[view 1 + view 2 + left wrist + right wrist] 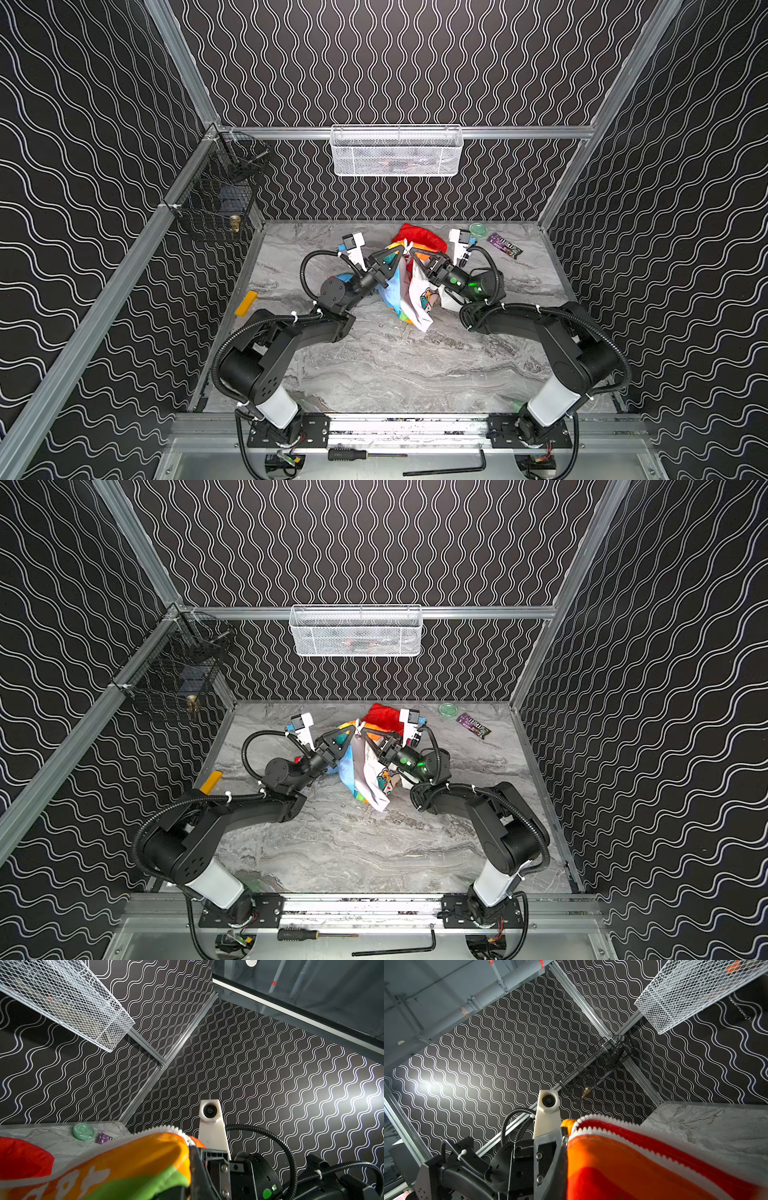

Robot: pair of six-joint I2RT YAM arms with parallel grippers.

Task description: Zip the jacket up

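Clamped tight, almost tip to tip: left gripper (401, 248) and right gripper (410, 250), one front edge of the jacket (417, 297) pinched in each (white zipper teeth (593, 1129) bare along both edges in the wrist views). Hanging crumpled beneath them onto the table (374, 365), red hood (419, 236) just beyond. Farther past the right gripper: green lid (478, 229), purple wrapper (504, 245).

Black walls (395, 62) printed with white wavy lines close in the table (395, 365) on three sides; its top is grey marble-patterned. Aluminium rails (519, 132) frame the walls. A white mesh basket (395, 151) hangs from the rail above the table's far edge, and a black wire basket (216, 208) hangs at the far left corner. In the right wrist view, grey ceiling pipes (500, 980) show above the wall, and a bright patch of light (429, 1086) glares on it.
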